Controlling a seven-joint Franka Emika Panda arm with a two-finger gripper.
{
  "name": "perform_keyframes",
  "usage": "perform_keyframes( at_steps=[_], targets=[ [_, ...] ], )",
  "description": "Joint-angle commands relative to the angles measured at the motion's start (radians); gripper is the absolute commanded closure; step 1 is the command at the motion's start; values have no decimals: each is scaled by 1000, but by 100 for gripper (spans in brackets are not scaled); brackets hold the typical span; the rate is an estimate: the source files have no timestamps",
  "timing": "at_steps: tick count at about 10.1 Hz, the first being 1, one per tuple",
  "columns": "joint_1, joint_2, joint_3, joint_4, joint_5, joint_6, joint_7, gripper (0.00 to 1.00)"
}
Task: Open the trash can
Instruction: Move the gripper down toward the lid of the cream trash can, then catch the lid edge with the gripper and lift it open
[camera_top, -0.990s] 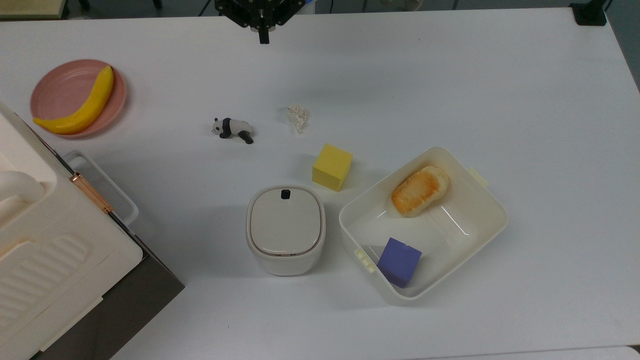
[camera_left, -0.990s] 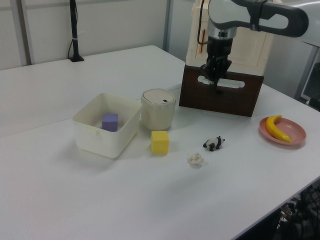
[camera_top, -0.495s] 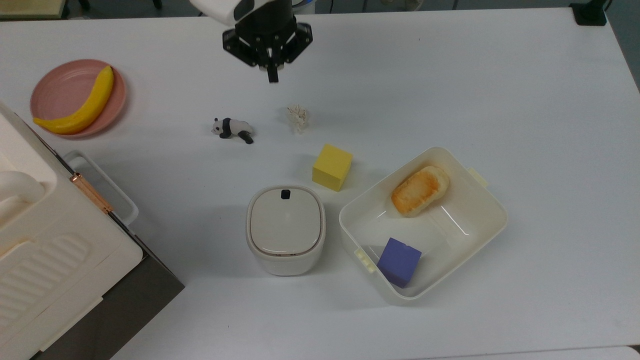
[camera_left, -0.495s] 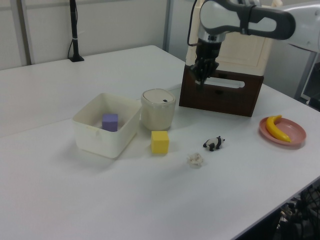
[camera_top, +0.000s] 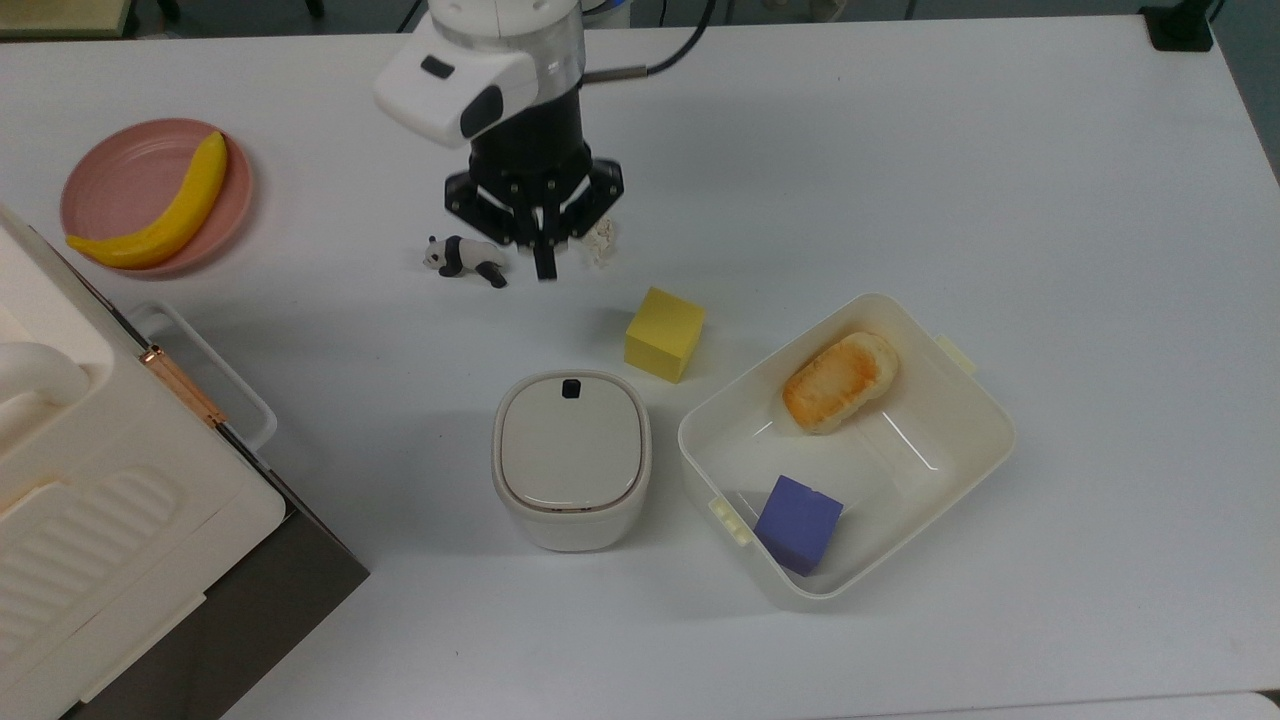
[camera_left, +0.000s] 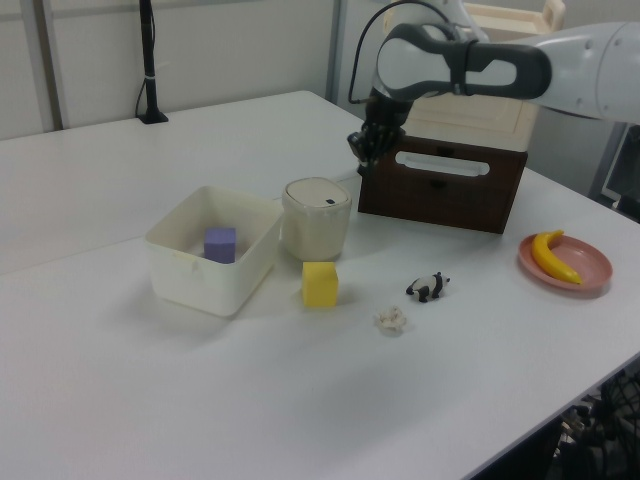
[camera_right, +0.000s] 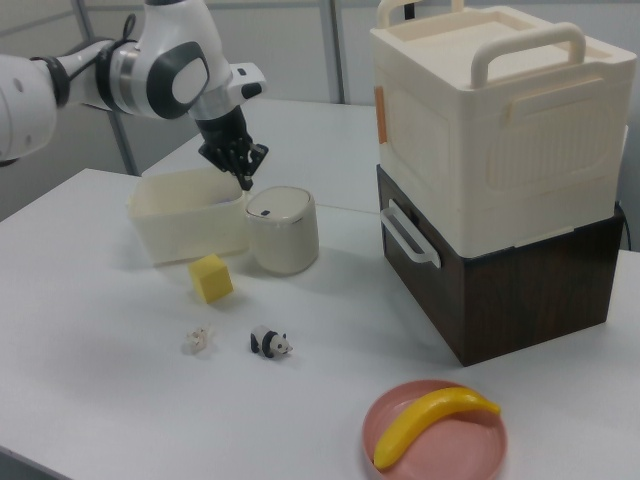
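Trash can (camera_top: 571, 460) lid down, button (camera_top: 571, 388) toward the top view's top.
Gripper (camera_top: 545, 272) fingers together, above bare table (camera_top: 900, 170) near panda figurine (camera_top: 465, 259).

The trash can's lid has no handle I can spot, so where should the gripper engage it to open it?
Probably the small black button at the closed lid's edge, on the trash can side toward the yellow cube. Come straight down with the shut gripper; the smooth lid gives nothing to pinch.
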Motion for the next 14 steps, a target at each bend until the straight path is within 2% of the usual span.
perform_keyframes(
  at_steps=[1,5,9,11,13,14],
  targets=[
    [12,96,-7,39,6,194,-7,100],
    [37,182,-7,41,-9,295,-13,100],
    [57,228,-12,48,-29,301,-15,100],
    [54,222,-14,48,-39,293,-10,100],
    [51,152,-15,50,-25,277,-5,100],
    [52,113,-17,53,-25,214,-7,100]
  ],
)
